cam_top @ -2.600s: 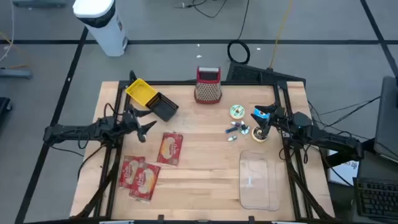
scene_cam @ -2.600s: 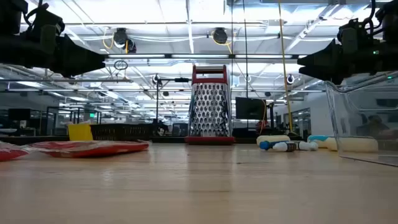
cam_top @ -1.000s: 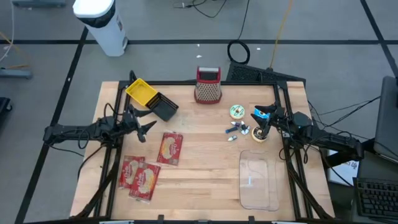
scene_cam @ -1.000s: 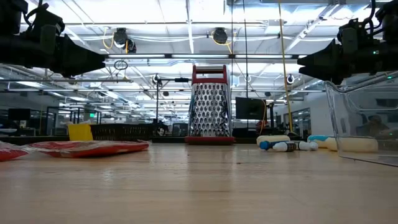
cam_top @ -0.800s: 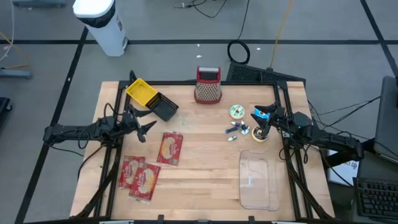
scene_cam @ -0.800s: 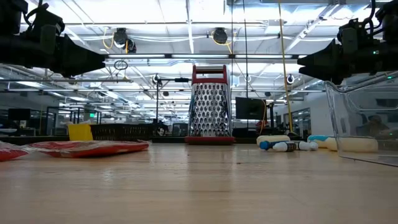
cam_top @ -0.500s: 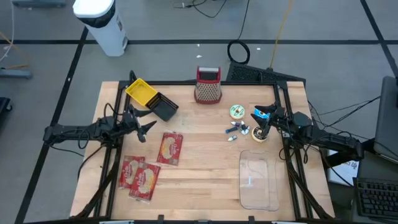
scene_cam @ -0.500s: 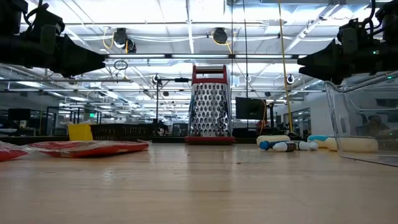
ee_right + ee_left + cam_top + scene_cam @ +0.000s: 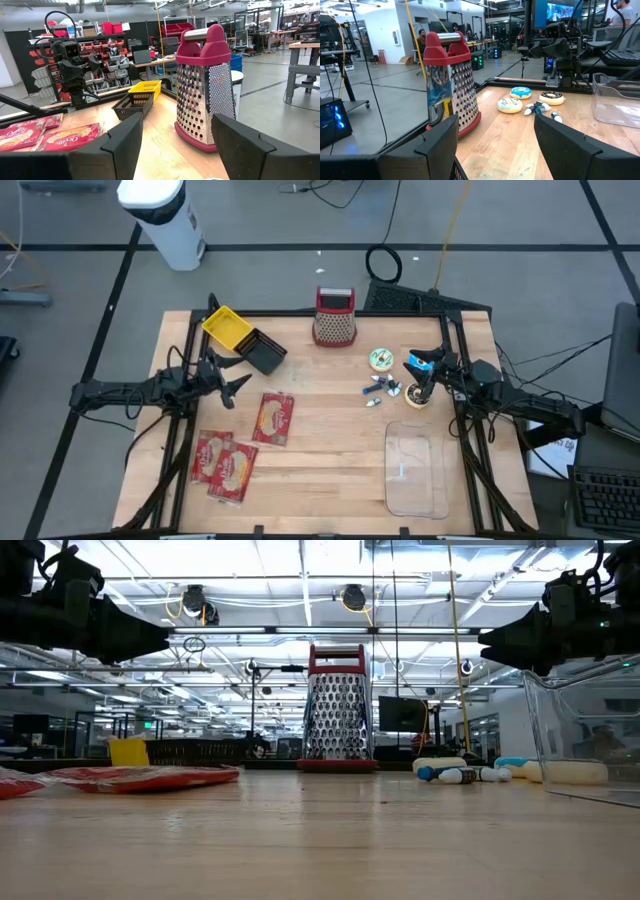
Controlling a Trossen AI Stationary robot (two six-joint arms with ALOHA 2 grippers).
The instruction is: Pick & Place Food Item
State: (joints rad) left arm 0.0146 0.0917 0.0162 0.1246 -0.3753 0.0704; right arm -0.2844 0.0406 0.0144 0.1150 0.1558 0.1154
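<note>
At the table's nine o'clock edge the left gripper [image 9: 236,383] hangs open and empty; the right gripper [image 9: 420,387] at three o'clock likewise. From above, three food packets [image 9: 274,418] lie flat — table-level shows only red slivers (grater [image 9: 337,706] dominates). Baskets [image 9: 241,338] sit at eleven o'clock.

The small blue-and-white pieces [image 9: 381,388] beside the doughnuts are too small to identify, and the flat red snack packets [image 9: 140,776] run past the low view's edge.
</note>
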